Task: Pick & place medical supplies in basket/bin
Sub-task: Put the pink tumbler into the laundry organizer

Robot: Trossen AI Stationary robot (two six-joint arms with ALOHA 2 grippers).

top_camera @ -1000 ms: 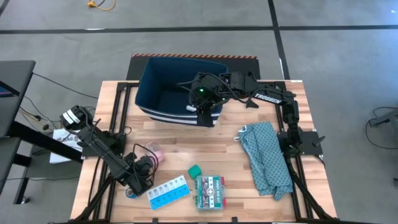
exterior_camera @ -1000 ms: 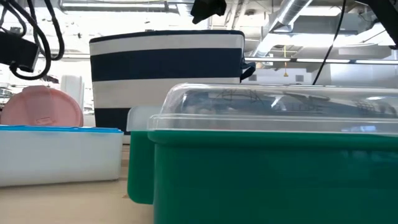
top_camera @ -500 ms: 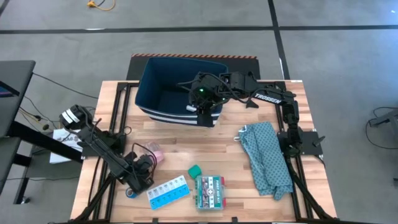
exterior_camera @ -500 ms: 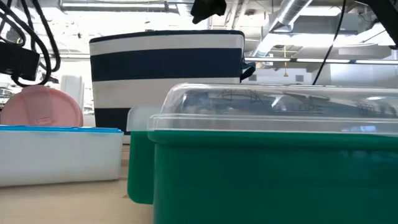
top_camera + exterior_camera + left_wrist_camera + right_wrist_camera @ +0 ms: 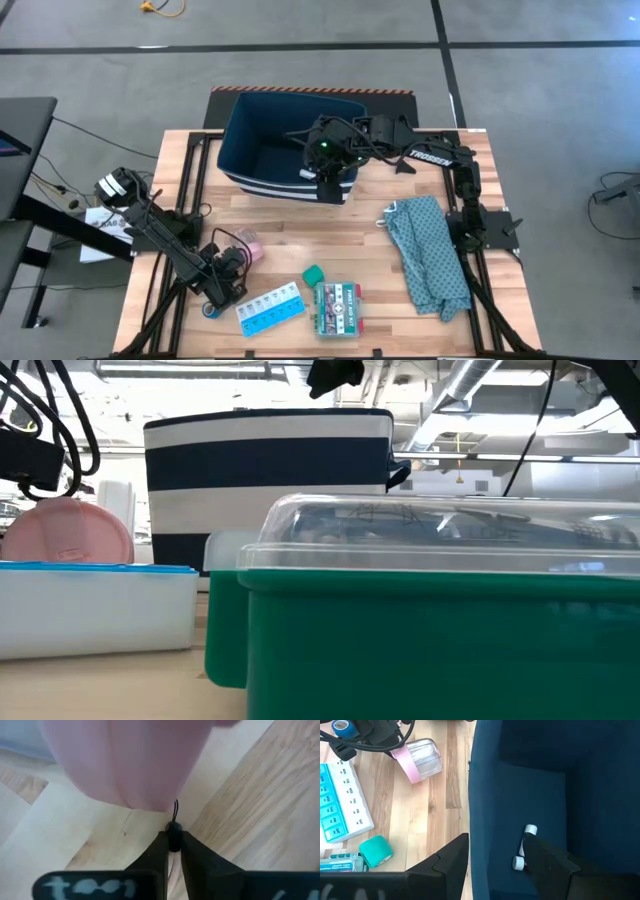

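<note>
The bin (image 5: 262, 150) stands at the table's (image 5: 370, 250) far side, and a small white piece (image 5: 525, 846) lies on its dark floor, between the fingers (image 5: 451, 865) of the right gripper (image 5: 330, 187), which hangs over the bin's near wall with its jaws apart and nothing held.

The left gripper (image 5: 171, 840) is low over the near left of the table, its fingertips pressed together on a thin black cord (image 5: 175, 809), with the pink lid of a clear jar just ahead of the tips. In the right wrist view that jar (image 5: 405, 759) lies on its side, right beside the left arm's cables.

A blue tape roll (image 5: 210, 310) lies just behind the left gripper, at the table's near edge. The pill organizer (image 5: 270, 308) is beside the left gripper, toward the table's middle, then a teal bit (image 5: 313, 273) and the flat box (image 5: 338, 308). A cloth (image 5: 428, 255) lies crumpled below the right arm's base, well apart from both grippers.
</note>
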